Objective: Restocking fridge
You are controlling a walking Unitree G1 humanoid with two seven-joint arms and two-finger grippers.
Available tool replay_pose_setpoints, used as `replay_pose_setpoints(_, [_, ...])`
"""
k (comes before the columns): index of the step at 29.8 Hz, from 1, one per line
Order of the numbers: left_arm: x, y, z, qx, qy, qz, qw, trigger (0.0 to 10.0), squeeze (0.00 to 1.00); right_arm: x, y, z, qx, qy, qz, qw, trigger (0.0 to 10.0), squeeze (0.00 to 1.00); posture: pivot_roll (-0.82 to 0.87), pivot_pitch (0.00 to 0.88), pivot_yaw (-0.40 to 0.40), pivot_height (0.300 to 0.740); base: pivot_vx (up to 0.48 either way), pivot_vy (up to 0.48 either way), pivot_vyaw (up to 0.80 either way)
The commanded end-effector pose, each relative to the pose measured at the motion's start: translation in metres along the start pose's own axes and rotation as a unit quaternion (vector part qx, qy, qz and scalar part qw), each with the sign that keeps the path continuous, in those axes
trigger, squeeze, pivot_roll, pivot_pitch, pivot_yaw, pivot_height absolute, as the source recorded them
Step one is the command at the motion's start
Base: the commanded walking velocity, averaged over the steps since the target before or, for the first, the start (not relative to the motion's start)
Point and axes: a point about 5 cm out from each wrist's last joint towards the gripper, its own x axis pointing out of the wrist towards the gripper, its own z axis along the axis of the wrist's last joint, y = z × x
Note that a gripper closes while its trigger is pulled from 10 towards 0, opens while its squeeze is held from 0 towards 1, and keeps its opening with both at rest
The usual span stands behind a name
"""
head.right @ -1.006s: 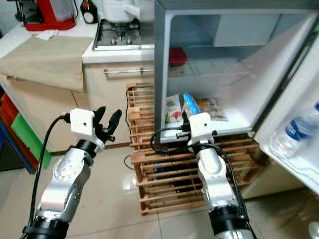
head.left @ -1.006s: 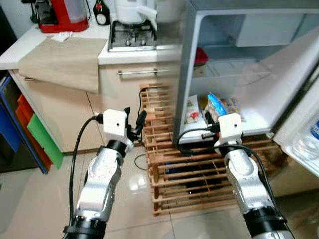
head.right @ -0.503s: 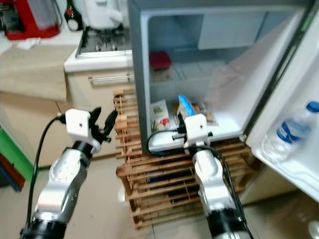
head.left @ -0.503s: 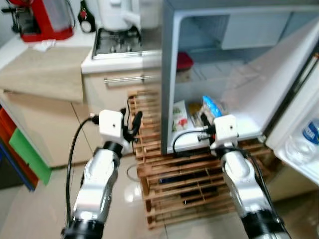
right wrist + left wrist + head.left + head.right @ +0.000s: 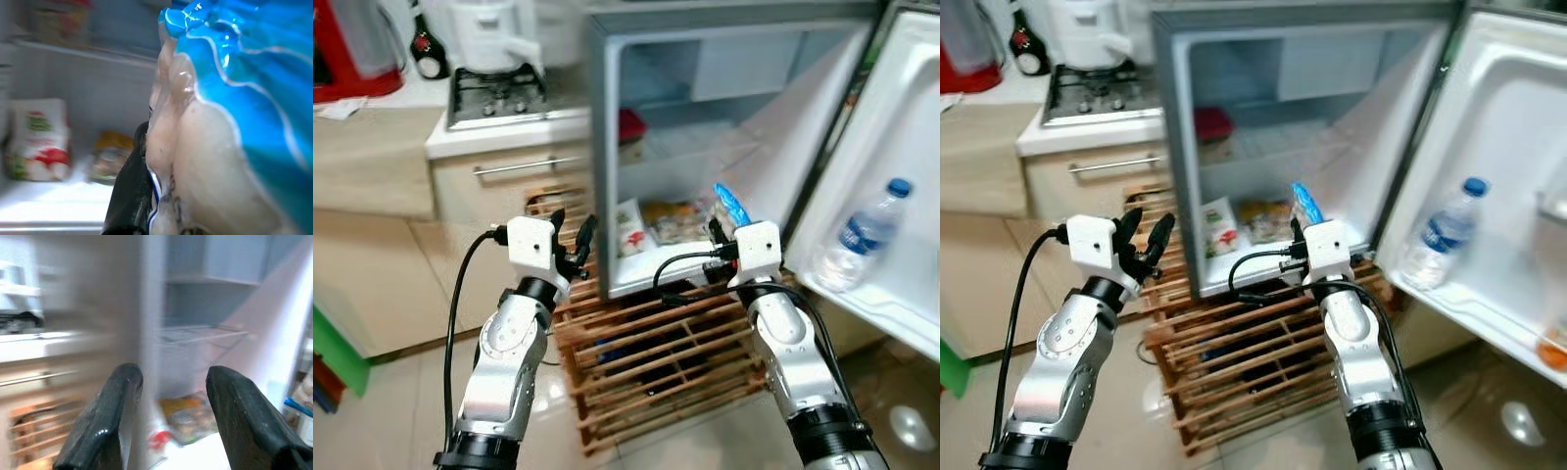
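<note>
— Right wrist view?
— Shows right gripper (image 5: 146,196) pinching blue-and-white food bag (image 5: 220,122), raised before open fridge (image 5: 705,59) at frame centre.

— Left eye view?
— Shows left gripper (image 5: 570,233) spread, empty, lower left of centre. Packets (image 5: 631,227) on fridge floor; water bottle (image 5: 862,235) in door shelf, right.

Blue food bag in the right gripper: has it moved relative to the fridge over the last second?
Yes, to the right. The camera swung, shifting everything; the blue food bag remains in the right gripper before the fridge bottom shelf.
</note>
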Motion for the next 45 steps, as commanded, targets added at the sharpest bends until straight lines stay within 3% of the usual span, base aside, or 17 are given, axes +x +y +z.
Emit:
replay_pose_setpoints(1, [0.003,-0.007,0.012,0.008,-0.028,-0.019,0.999,10.0,0.00,0.003,-0.005,0.005,-0.004,-0.010,-0.006,1.000,0.0,0.00,-0.11,0.000,0.008,0.736,0.000,0.000,0.00])
replay_pose_setpoints(7, [0.003,-0.015,0.018,0.025,-0.038,-0.043,0.998,10.0,0.00,0.003,-0.004,0.005,-0.002,-0.010,-0.003,1.000,0.0,0.00,-0.11,0.000,0.005,0.736,0.000,0.000,0.00])
replay_pose_setpoints(12, [0.007,-0.011,0.009,0.007,-0.001,-0.026,1.000,10.0,0.00,0.009,-0.003,0.001,0.046,0.008,-0.003,0.999,0.0,0.00,-0.11,0.000,0.010,0.736,0.000,0.000,0.00])
replay_pose_setpoints(14, [0.011,-0.007,-0.001,-0.018,0.037,-0.011,0.999,10.0,0.00,0.019,0.003,-0.005,0.093,0.046,0.005,0.995,0.0,0.00,-0.10,0.000,0.011,0.736,0.000,0.000,0.00])
replay_pose_setpoints(20, [0.016,-0.010,0.004,0.004,0.029,-0.033,0.999,10.0,0.00,0.041,0.015,-0.002,0.096,0.065,0.009,0.993,0.0,0.00,-0.07,0.000,0.009,0.736,0.000,0.000,0.00])
replay_pose_setpoints(24, [0.010,-0.015,0.009,0.020,0.024,-0.058,0.998,10.0,0.00,0.051,0.019,0.009,0.117,0.052,0.004,0.992,0.0,0.00,-0.04,0.000,0.001,0.736,0.000,0.000,0.00])
replay_pose_setpoints(25, [0.008,-0.015,0.010,0.023,0.025,-0.059,0.998,10.0,0.00,0.053,0.019,0.009,0.148,0.058,-0.004,0.987,0.0,0.00,-0.03,0.000,-0.005,0.736,0.000,0.000,0.00])
replay_pose_setpoints(26, [0.003,-0.014,0.010,0.032,0.030,-0.061,0.997,10.0,0.00,0.057,0.016,0.006,0.234,0.076,-0.028,0.969,0.0,0.00,-0.01,0.000,-0.010,0.736,0.000,0.000,0.00])
replay_pose_setpoints(28, [0.002,-0.014,0.010,0.034,0.031,-0.062,0.997,10.0,0.00,0.058,0.016,0.006,0.254,0.079,-0.033,0.963,0.0,0.00,-0.01,0.000,-0.010,0.736,0.000,0.000,0.00])
replay_pose_setpoints(30, [-0.003,-0.014,0.010,0.040,0.035,-0.063,0.997,10.0,0.00,0.060,0.014,0.005,0.342,0.085,-0.049,0.935,0.0,0.00,0.00,0.000,-0.017,0.736,0.000,0.000,0.00])
replay_pose_setpoints(31, [-0.005,-0.014,0.010,0.040,0.036,-0.062,0.997,10.0,0.00,0.060,0.012,0.002,0.405,0.092,-0.058,0.908,0.0,0.00,0.01,0.000,-0.020,0.736,0.000,0.000,0.00])
replay_pose_setpoints(33, [-0.008,-0.014,0.010,0.037,0.037,-0.060,0.997,10.0,0.00,0.060,0.010,-0.002,0.483,0.100,-0.074,0.867,0.0,0.00,0.01,0.000,-0.020,0.736,0.000,0.000,0.00])
replay_pose_setpoints(34, [-0.010,-0.014,0.010,0.037,0.038,-0.059,0.997,10.0,0.00,0.060,0.009,-0.004,0.505,0.102,-0.080,0.854,0.0,0.00,0.02,0.000,-0.020,0.736,0.000,0.000,0.00])
replay_pose_setpoints(36, [-0.014,-0.014,0.012,0.037,0.041,-0.057,0.997,10.0,0.00,0.063,0.007,-0.004,0.517,0.101,-0.087,0.846,0.0,0.00,0.04,0.000,-0.019,0.736,0.000,0.000,0.00])
replay_pose_setpoints(39, [-0.016,-0.014,0.014,0.037,0.042,-0.056,0.997,10.0,0.00,0.064,0.007,-0.003,0.518,0.099,-0.088,0.845,0.0,0.00,0.05,0.000,-0.019,0.736,0.000,0.000,0.00])
replay_pose_setpoints(42, [-0.030,-0.019,0.021,0.037,0.050,-0.058,0.996,10.0,0.00,0.071,0.015,0.006,0.527,0.088,-0.078,0.842,0.0,0.00,0.09,0.088,-0.018,0.736,0.000,0.000,0.00])
replay_pose_setpoints(45, [-0.033,-0.020,0.021,0.035,0.054,-0.060,0.996,10.0,0.00,0.072,0.018,0.007,0.533,0.089,-0.076,0.838,0.0,0.00,0.09,0.088,-0.018,0.736,0.000,0.000,0.00])
